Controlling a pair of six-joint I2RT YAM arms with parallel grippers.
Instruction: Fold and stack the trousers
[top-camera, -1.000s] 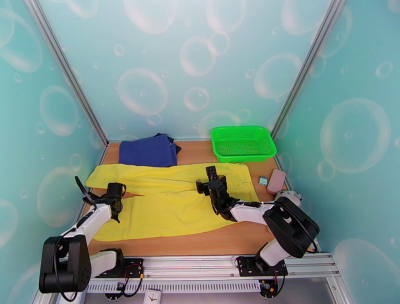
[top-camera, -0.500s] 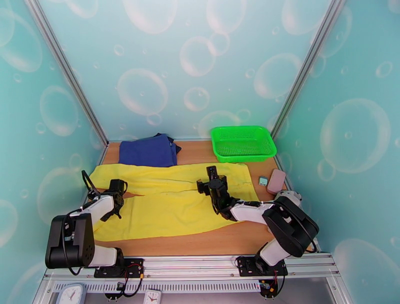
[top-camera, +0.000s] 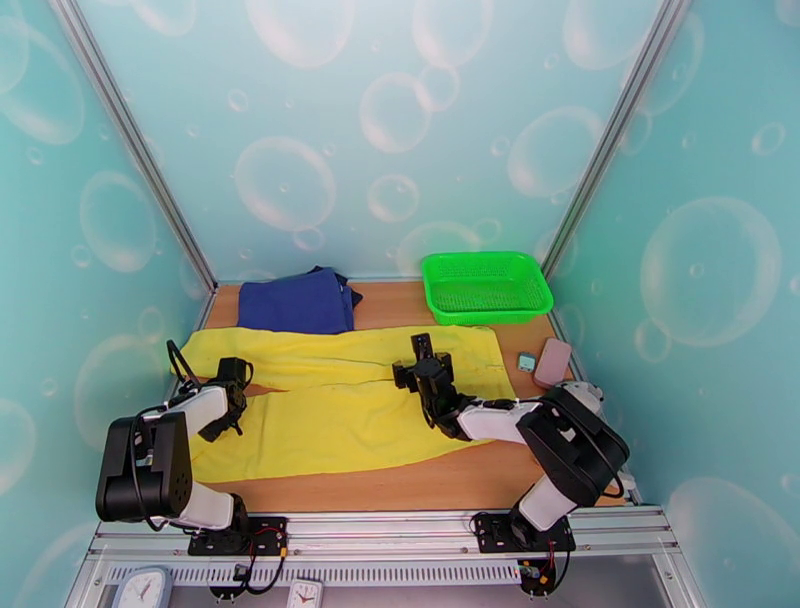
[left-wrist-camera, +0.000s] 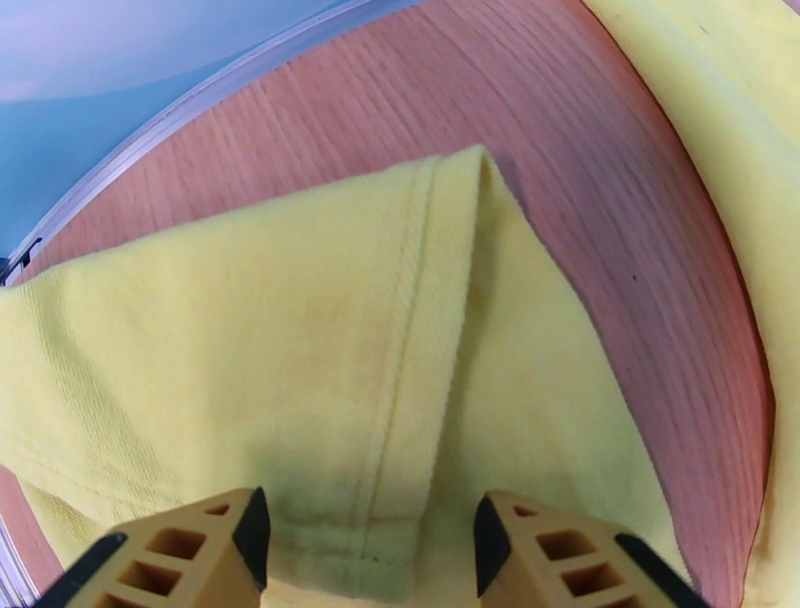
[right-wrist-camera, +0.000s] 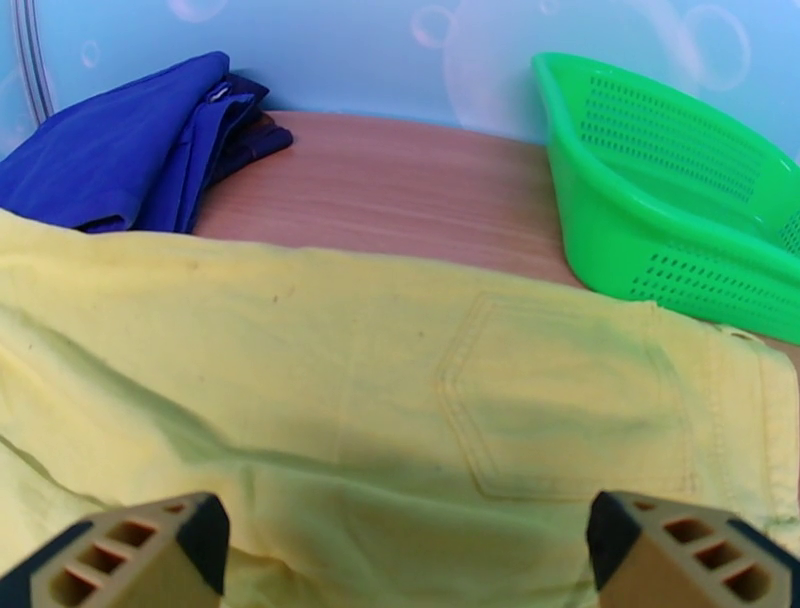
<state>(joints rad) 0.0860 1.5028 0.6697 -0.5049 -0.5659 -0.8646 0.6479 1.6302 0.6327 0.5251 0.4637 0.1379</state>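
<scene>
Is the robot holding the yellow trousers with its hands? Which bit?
Nothing is held. The left gripper stands open astride a leg hem of the bright yellow thin-cloth trousers; the right gripper is open above the back pocket.

The trousers (top-camera: 330, 420) are matt, soft yellow cloth with a fine twill texture and stitched seams. The bench (top-camera: 400, 490) is smooth wood-grain with a faint sheen. The basket (right-wrist-camera: 620, 240) is glossy green perforated plastic.
</scene>
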